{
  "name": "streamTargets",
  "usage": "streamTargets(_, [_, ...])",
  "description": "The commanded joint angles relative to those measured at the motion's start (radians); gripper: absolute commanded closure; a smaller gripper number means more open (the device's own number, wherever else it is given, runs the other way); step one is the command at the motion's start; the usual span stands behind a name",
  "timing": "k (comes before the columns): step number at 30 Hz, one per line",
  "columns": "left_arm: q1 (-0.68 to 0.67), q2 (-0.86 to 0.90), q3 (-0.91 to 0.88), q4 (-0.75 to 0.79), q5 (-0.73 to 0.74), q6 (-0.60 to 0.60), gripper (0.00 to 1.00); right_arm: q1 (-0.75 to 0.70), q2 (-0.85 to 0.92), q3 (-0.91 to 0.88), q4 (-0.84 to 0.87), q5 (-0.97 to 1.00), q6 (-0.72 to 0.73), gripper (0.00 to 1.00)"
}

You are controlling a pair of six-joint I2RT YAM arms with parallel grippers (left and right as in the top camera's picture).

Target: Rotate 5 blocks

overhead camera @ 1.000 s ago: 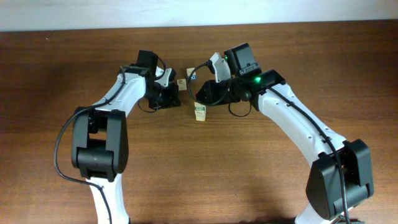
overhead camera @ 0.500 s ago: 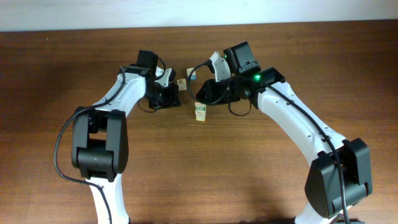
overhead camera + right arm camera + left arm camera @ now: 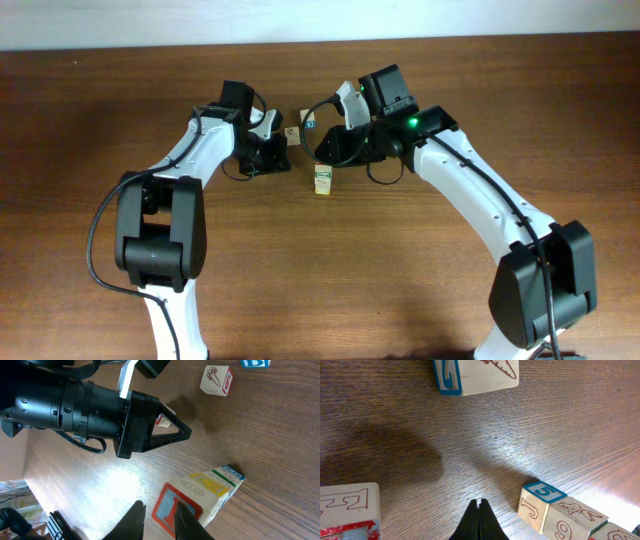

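- Overhead: my left gripper and right gripper meet mid-bench, with the stacked blocks just beside the right one.
- Left wrist: gripper pressed together, holding nothing; red E block, blue G cube and 5/J block lie around it.
- Right wrist: gripper narrowly apart at the red-framed block.

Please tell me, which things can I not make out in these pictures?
Overhead: print on the blocks is too small to read.
Left wrist: the blue-G block is cut off by the top edge.
Right wrist: whether the right gripper grips the red-framed block; one finger covers its face.
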Motion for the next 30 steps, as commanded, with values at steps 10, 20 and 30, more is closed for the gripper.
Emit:
streamTargets(10, [0.003,-0.142,0.100,-0.047,-0.128,0.045,1.00,-0.121,-0.153,0.132,-0.138,0.006,-0.079,0.74])
streamTargets(20, [0.071,-0.479,0.126,-0.143,-0.484,0.060,0.39,-0.314,-0.353,0.133,-0.410,0.454,-0.206,0.23])
streamTargets(30, [0.081,-0.508,0.126,-0.187,-0.686,0.059,0.01,-0.317,-0.658,0.133,-0.583,0.545,-0.206,0.01])
